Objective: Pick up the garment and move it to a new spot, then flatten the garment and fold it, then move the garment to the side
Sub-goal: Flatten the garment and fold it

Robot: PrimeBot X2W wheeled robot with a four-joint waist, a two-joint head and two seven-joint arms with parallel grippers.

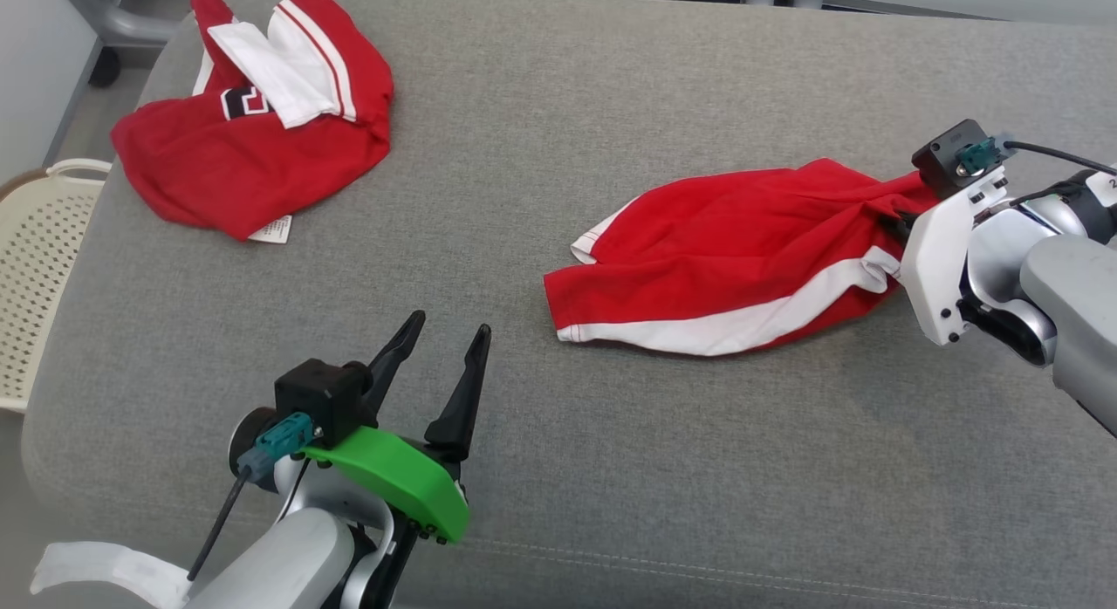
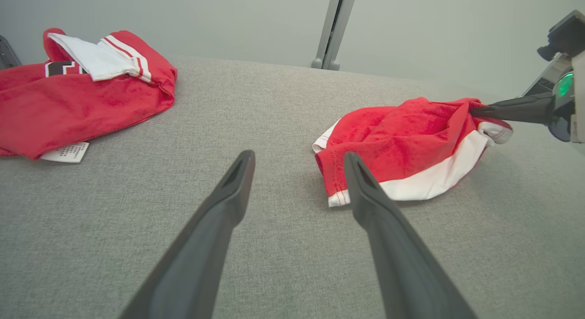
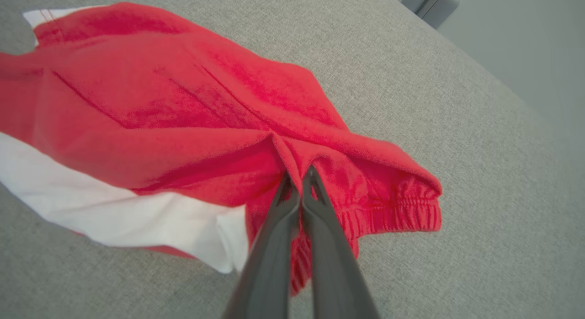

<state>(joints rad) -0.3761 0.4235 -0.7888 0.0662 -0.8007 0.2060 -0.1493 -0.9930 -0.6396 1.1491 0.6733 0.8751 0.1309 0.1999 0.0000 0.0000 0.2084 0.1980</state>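
Two grippers over a grey cushion (image 1: 611, 112): right gripper (image 3: 299, 179), three o'clock, pinches closed on the red shorts (image 1: 724, 269); left gripper (image 1: 449, 324), seven o'clock, gapes wide, empty.

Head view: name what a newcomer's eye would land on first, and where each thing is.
The red shorts with a white side stripe lie crumpled right of centre on the grey padded surface, their fabric near the elastic waistband pinched in the shut right gripper. A second red and white garment sits bunched at the far left corner. The left gripper stands open at the near left, holding nothing.
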